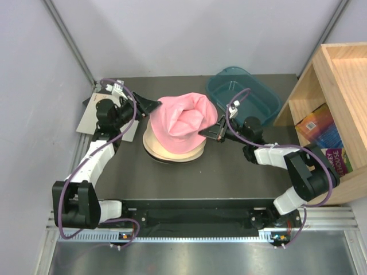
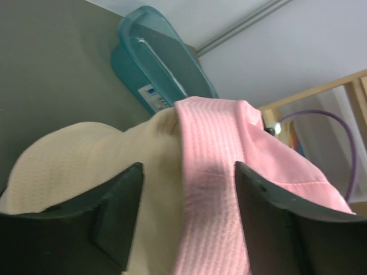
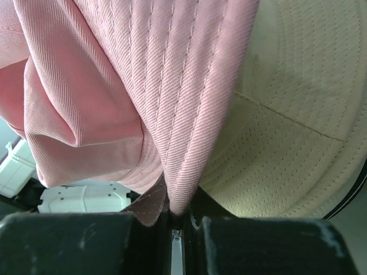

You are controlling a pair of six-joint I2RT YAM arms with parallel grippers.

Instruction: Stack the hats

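Observation:
A pink hat [image 1: 183, 121] lies crumpled on top of a pile of beige hats [image 1: 171, 153] at the table's middle. My right gripper [image 1: 214, 133] is shut on the pink hat's right brim; in the right wrist view the folded pink brim [image 3: 189, 166] is pinched between the jaws, with a beige brim [image 3: 287, 143] behind it. My left gripper [image 1: 150, 106] is open at the pile's left side. In the left wrist view its fingers [image 2: 117, 212] straddle the pink brim [image 2: 212, 189] and the beige hat [image 2: 74, 160] without gripping. No black hat shows clearly.
A teal tub [image 1: 243, 94] stands behind the right gripper and also shows in the left wrist view [image 2: 155, 63]. A wooden shelf [image 1: 338, 74] with colourful packets [image 1: 321, 129] is at the right. A pale board [image 1: 92, 120] lies at the left. Grey walls close in behind.

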